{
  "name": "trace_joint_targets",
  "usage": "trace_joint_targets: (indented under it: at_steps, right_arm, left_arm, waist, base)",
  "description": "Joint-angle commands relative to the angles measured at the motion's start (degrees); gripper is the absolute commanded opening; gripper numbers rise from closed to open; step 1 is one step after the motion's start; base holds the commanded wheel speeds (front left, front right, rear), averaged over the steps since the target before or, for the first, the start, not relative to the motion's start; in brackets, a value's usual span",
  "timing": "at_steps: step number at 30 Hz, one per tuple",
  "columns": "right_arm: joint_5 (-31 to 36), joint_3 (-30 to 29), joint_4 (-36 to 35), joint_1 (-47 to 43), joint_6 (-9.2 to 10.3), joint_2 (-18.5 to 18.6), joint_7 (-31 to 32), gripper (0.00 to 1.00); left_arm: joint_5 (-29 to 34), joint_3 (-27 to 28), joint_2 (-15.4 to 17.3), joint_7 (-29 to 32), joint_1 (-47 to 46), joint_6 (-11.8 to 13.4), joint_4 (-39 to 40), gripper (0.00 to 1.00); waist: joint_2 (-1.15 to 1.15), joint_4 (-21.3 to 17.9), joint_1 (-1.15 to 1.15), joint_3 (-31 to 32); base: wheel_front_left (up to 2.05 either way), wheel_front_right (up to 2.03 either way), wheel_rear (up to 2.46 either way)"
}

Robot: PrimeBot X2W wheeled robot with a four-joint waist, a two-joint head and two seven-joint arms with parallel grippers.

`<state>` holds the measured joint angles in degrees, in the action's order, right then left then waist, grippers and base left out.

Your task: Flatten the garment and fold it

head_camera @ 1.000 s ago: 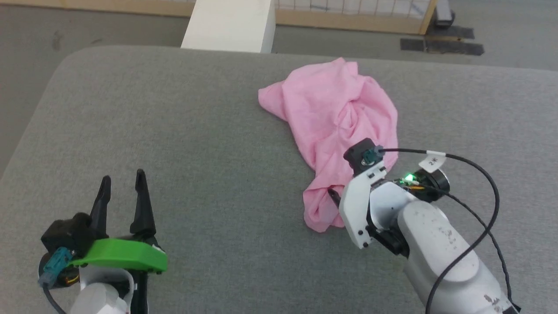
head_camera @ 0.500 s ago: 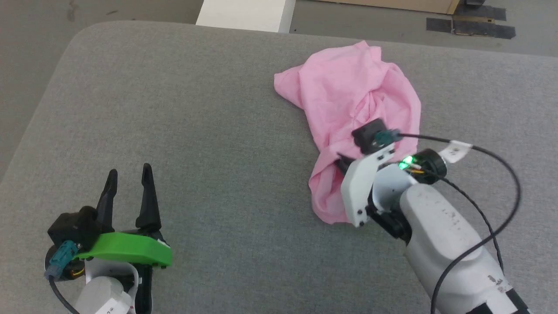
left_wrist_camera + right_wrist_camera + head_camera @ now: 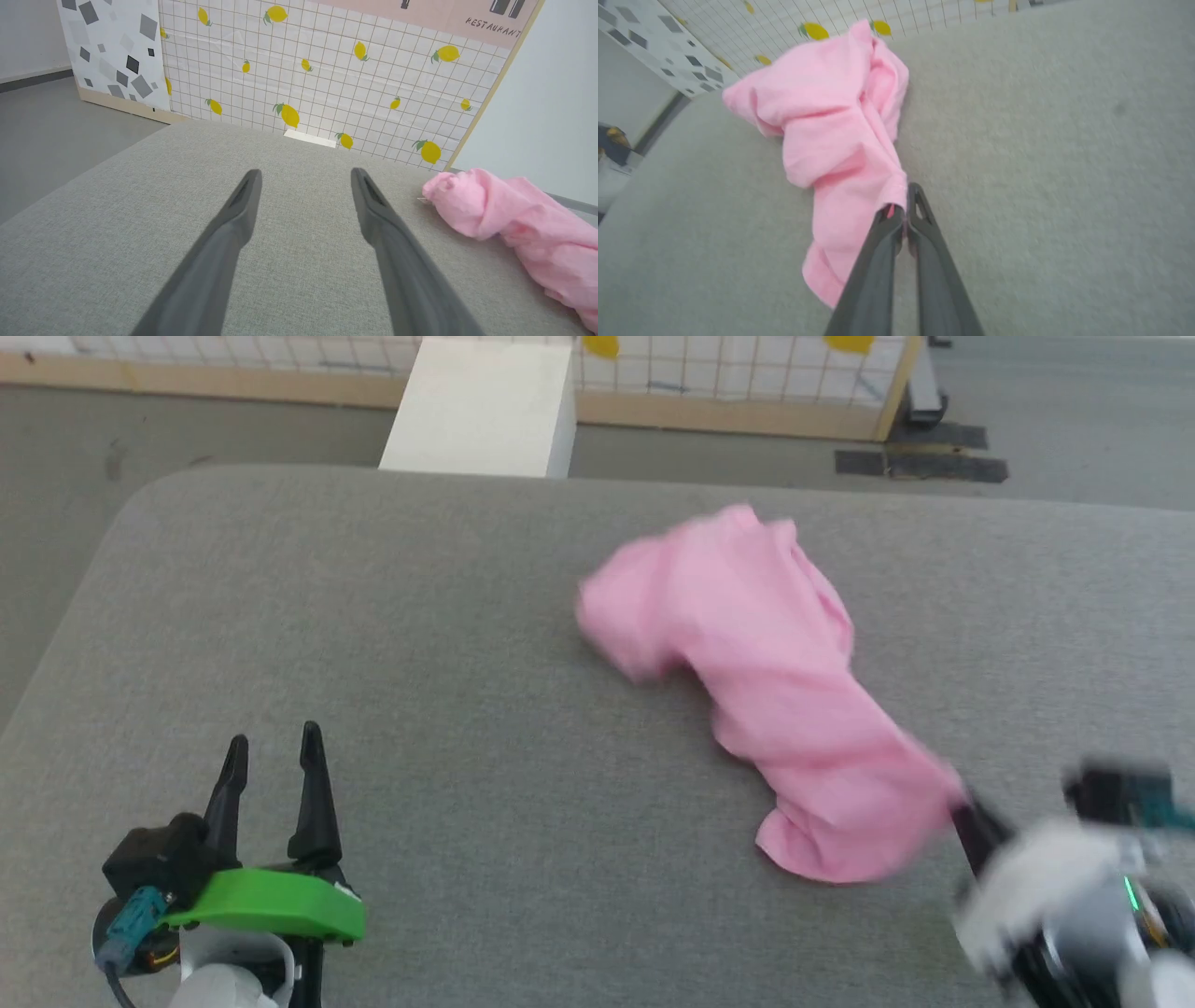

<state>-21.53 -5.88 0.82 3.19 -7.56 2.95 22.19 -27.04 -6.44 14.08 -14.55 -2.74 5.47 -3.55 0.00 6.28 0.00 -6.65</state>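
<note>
Lower left of head view: left gripper [image 3: 274, 735] is held well above the grey cloth-covered bench [image 3: 420, 644]. Its fingers stand wide apart, with nothing between them and no contact with the cloth. Left wrist view confirms this: left gripper [image 3: 306, 171] spread wide, bare bench beneath.

Lower right of head view: right gripper [image 3: 966, 807], blurred, with its dark finger meeting the near end of the garment [image 3: 775, 691]. In the right wrist view the right gripper [image 3: 903, 200] is pinched closed on an edge of the garment [image 3: 831, 116], with pink cloth caught between the fingers.

The garment lies on the bench, right of centre, bunched and stretched diagonally from the upper centre down to the grip. It shows at the right edge of the left wrist view [image 3: 514, 210].

Beyond the bench: white block [image 3: 481, 406], then a gridded wall panel with lemon prints [image 3: 327, 70]. Sign at upper right reads "RESTAURANT" [image 3: 493, 27].
</note>
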Motion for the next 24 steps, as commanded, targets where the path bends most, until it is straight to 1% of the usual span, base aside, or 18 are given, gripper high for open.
trace_joint_targets:
  at_steps: [1, 2, 4, 7, 8, 9, 13, 15, 18, 20, 24]
  right_arm:
    - [1.38, -1.93, -1.34, -4.21, 0.08, -0.07, 2.48, 0.00]
    - [0.47, -3.36, -1.82, -6.62, 0.08, -0.07, 3.90, 0.00]
    - [2.43, -5.32, -2.48, -11.07, 0.08, -0.07, 7.45, 0.00]
    - [3.52, -8.20, -1.76, -14.38, 0.08, -0.07, 11.05, 0.00]
    - [3.18, -8.85, -1.65, -14.29, 0.08, -0.07, 10.70, 0.09]
    - [1.45, -9.61, -1.35, -13.71, 0.08, -0.07, 9.20, 1.00]
    - [-5.09, -12.06, -0.58, -10.15, 0.08, -0.07, 1.26, 1.00]
    - [-4.55, -14.11, -0.93, -8.76, 0.08, -0.07, -1.49, 1.00]
    - [-2.51, -17.38, -2.40, -6.91, 0.08, -0.07, -2.49, 1.00]
    - [-1.34, -19.21, -3.49, -5.46, 0.08, -0.07, -2.36, 1.00]
    - [0.43, -21.05, -4.98, -2.73, 0.08, -0.07, -1.96, 1.00]
  left_arm:
    - [0.17, 0.03, 0.15, -0.19, 0.75, 0.25, 0.37, 1.00]
    - [0.15, 0.04, 0.20, -0.12, 0.95, 0.34, 0.49, 1.00]
    - [0.02, 0.19, 0.35, 0.03, 1.40, 0.55, 0.84, 1.00]
    - [-0.21, 0.05, 0.61, 0.66, 1.97, 0.56, 1.15, 1.00]
    - [-0.20, -0.05, 0.69, 0.87, 2.09, 0.59, 1.14, 1.00]
    - [-0.29, -0.13, 0.68, 1.06, 2.22, 0.62, 1.21, 1.00]
    - [-1.59, -0.50, 0.16, 2.45, 1.98, 0.34, 1.73, 1.00]
    - [-2.65, -1.21, -0.30, 3.95, 0.30, -0.43, 2.48, 1.00]
    - [-3.71, -3.27, -0.72, 7.75, -4.78, -1.97, 3.29, 1.00]
    - [-4.43, -5.32, -0.71, 11.86, -9.81, -3.60, 2.48, 1.00]
    - [-5.42, -11.09, -1.90, 22.59, -20.10, -6.52, -1.28, 1.00]
  waist:
    - [0.00, -1.16, 0.00, 1.24]
    - [0.00, -1.32, 0.00, 1.43]
    - [0.00, -1.80, 0.00, 1.70]
    - [0.00, -2.29, 0.00, 1.95]
    - [0.00, -2.42, 0.00, 2.07]
    - [0.00, -2.58, 0.00, 2.10]
    - [0.00, -3.51, 0.00, 2.07]
    - [0.00, -4.10, 0.00, 1.68]
    - [0.00, -5.50, 0.00, 0.31]
    - [0.00, -7.01, 0.00, -1.02]
    - [0.00, -10.47, 0.00, -4.17]
  base:
    - [0.00, 0.00, 0.00]
    - [0.00, 0.00, 0.00]
    - [0.00, 0.00, 0.00]
    - [0.00, 0.00, 0.00]
    - [0.00, 0.00, 0.00]
    - [0.00, 0.00, 0.00]
    - [0.00, 0.00, 0.00]
    - [0.00, 0.00, 0.00]
    - [0.00, 0.00, 0.00]
    - [0.00, 0.00, 0.00]
    - [0.00, 0.00, 0.00]
